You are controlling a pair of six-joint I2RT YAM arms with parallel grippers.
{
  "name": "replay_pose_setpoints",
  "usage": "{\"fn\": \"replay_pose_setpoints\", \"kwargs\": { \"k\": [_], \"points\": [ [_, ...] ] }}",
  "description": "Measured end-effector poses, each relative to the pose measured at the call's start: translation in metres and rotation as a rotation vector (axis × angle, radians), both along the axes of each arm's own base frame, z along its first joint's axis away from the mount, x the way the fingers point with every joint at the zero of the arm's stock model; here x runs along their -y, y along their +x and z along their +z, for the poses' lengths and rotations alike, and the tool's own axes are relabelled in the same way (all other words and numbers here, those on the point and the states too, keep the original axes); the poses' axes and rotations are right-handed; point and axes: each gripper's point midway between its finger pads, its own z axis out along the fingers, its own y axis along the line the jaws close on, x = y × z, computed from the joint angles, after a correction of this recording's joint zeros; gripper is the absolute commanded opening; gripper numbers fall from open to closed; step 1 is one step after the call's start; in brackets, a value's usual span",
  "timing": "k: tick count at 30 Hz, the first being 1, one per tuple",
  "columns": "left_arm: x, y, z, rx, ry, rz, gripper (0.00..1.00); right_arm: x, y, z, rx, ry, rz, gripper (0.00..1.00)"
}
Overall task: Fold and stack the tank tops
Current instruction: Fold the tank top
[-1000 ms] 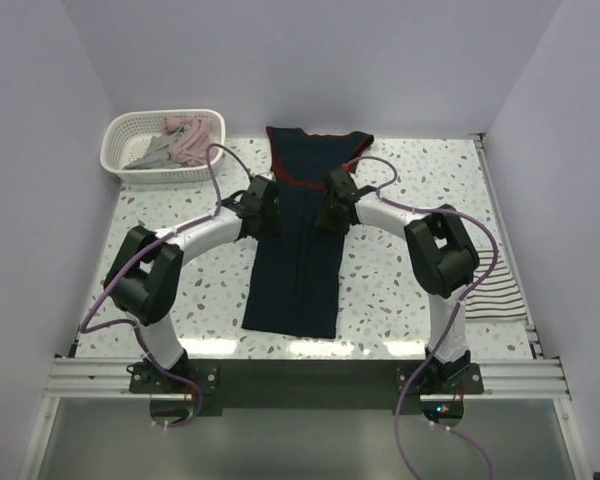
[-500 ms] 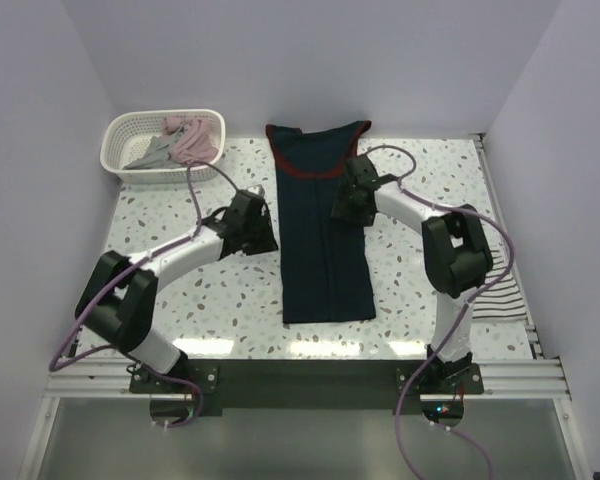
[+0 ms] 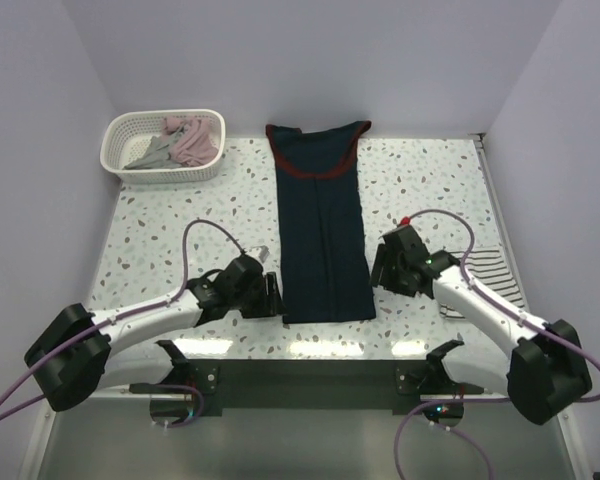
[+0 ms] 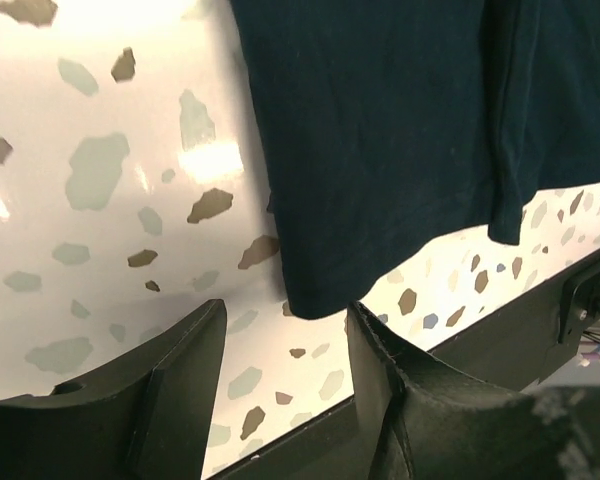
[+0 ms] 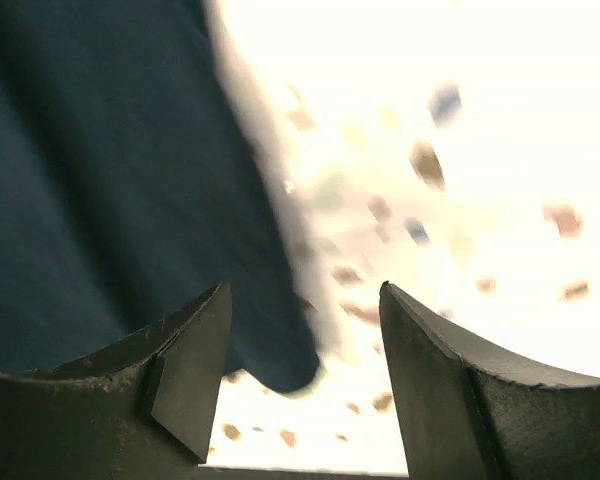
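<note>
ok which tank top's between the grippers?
The navy tank top with red trim, mid-table; the striped one lies far right, the rest in the basket.

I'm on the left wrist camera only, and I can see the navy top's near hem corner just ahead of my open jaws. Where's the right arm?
Observer: The right gripper sits at the opposite hem corner of the navy tank top, jaws open, holding nothing.
Operator: How does the whole top lie?
Observer: As a long narrow strip, with the red-trimmed neckline at the far end.
Operator: And the other tops?
Observer: A striped top lies off to the right. A pinkish top and a grey top sit in the white basket at the far left.
</note>
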Motion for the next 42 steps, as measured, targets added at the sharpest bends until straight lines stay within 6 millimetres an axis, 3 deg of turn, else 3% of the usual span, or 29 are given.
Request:
{"fn": "replay_pose_setpoints", "kwargs": {
  "k": [4,11,16,23,27,42],
  "points": [
    [0.003,-0.007,-0.005,-0.011,-0.023,-0.003,0.59,0.006,-0.041,-0.019,-0.063,0.014,-0.010,0.64],
    [0.008,-0.007,-0.011,-0.012,-0.065,0.010,0.56,-0.003,-0.053,-0.016,-0.037,0.075,-0.025,0.61],
    [0.010,-0.005,-0.016,-0.032,-0.068,0.039,0.52,-0.012,-0.066,-0.027,-0.076,0.075,-0.010,0.57],
    [0.011,-0.002,-0.017,-0.041,-0.073,0.083,0.49,-0.006,-0.087,-0.050,-0.141,0.058,-0.045,0.55],
    [0.016,-0.002,-0.020,-0.039,-0.073,0.085,0.45,-0.006,-0.087,-0.052,-0.141,0.063,-0.060,0.51],
    [0.012,-0.002,-0.028,-0.051,-0.012,0.153,0.08,-0.010,-0.084,-0.053,-0.117,0.023,-0.036,0.49]
  ]
}}
